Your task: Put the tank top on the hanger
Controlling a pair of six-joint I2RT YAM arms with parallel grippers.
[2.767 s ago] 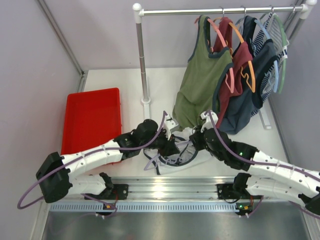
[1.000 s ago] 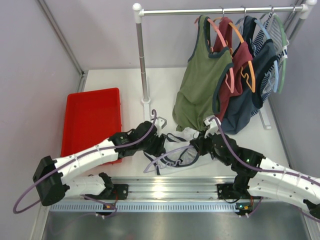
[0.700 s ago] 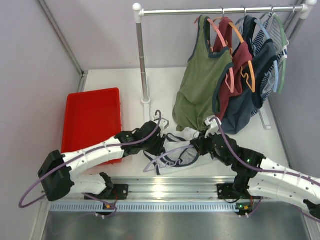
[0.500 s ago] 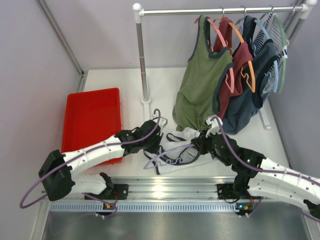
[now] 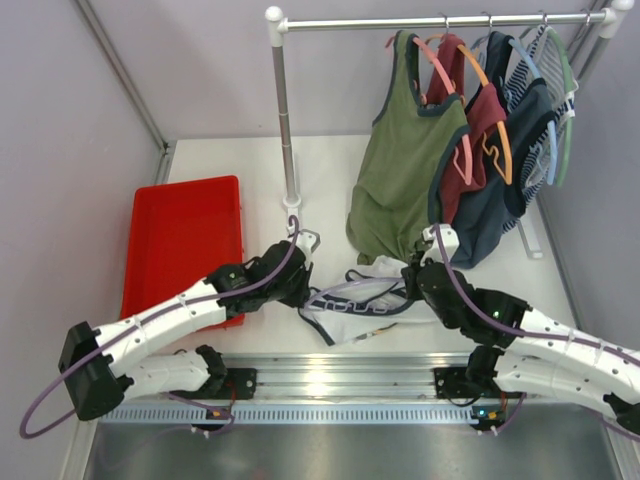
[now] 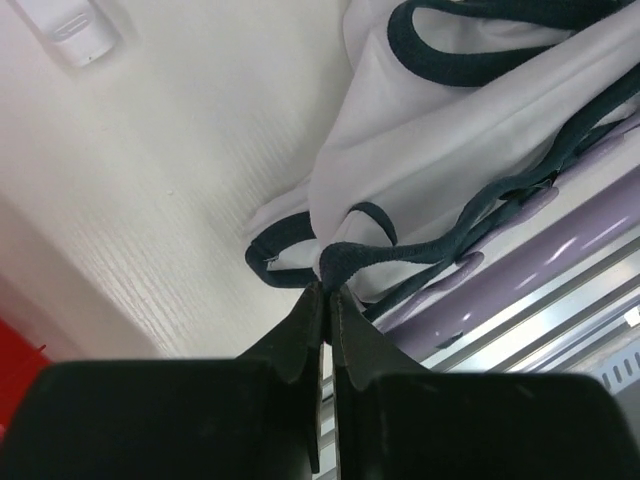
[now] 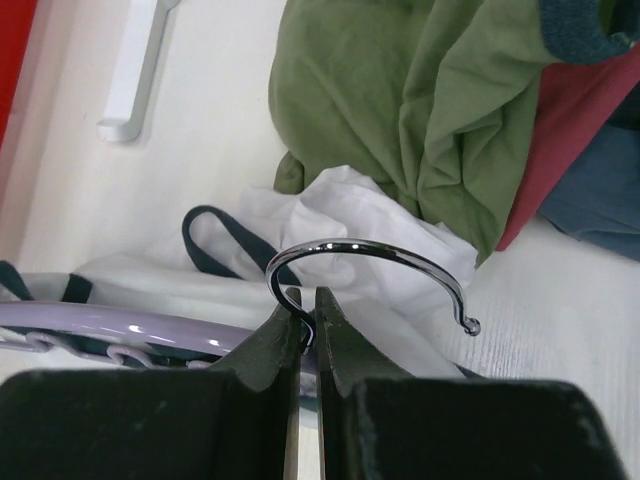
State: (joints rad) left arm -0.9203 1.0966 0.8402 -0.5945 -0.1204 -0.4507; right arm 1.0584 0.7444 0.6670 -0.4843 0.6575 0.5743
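Compared with 0.5 s earlier, the left gripper (image 5: 303, 289) has been drawn back toward the left and nearer the arm bases. The tank top (image 5: 355, 303) has been pulled from a bunched heap into a longer, flatter band between the 2 grippers. The right gripper (image 5: 412, 281) has shifted only slightly and is held just below the hem of the olive-green tank top (image 5: 400, 170). In the left wrist view, the left gripper (image 6: 325, 287) is seen fully closed, with a fold of the navy trim (image 6: 352, 257) pinched at the fingertips. In the right wrist view, the right gripper (image 7: 305, 312) is closed on the stem of the metal hook (image 7: 370, 254) of the hanger (image 7: 100, 325). The tank top lies on the table (image 5: 240, 160) with the hanger threaded among its straps. Much of the hanger (image 5: 350, 288) is in plain view over the white fabric. Its hook cannot be made out from above, and its left end is cut off in the right wrist view. Only a small part of the printed graphic can be made out.
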